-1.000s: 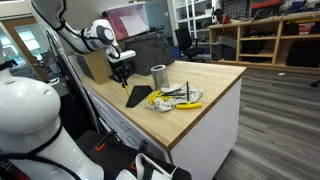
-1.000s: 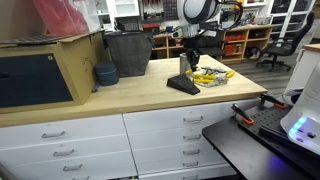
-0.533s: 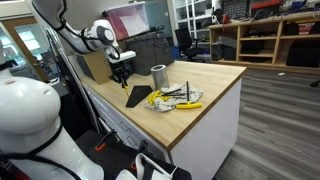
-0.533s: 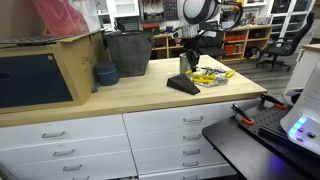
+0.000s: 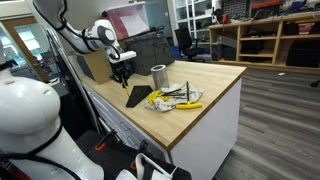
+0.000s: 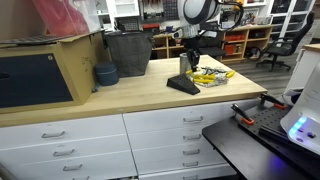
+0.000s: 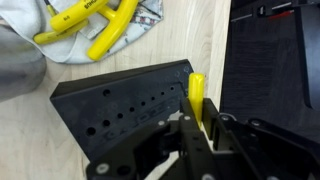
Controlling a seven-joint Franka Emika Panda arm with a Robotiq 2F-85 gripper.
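Tool [image 7: 200, 128] grips yellow screwdriver [image 7: 197, 92] — at blk holder's [image 7: 120, 105] edge.

Gripper [image 7: 198, 128] is covering the lower end of the yellow handle [image 7: 197, 92]; its shaft and tip are not showing. The gripper body is hiding the near edge of the black block [image 7: 120, 110]. The top edge is cutting off the yellow tools [image 7: 95, 25], and the left edge the grey material [image 7: 15, 60], kind unclear. In both exterior views the handle is reading too small to tell.

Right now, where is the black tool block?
In both exterior views the black tool block sits on the counter under the gripper and its yellow tool, beside the tool pile.
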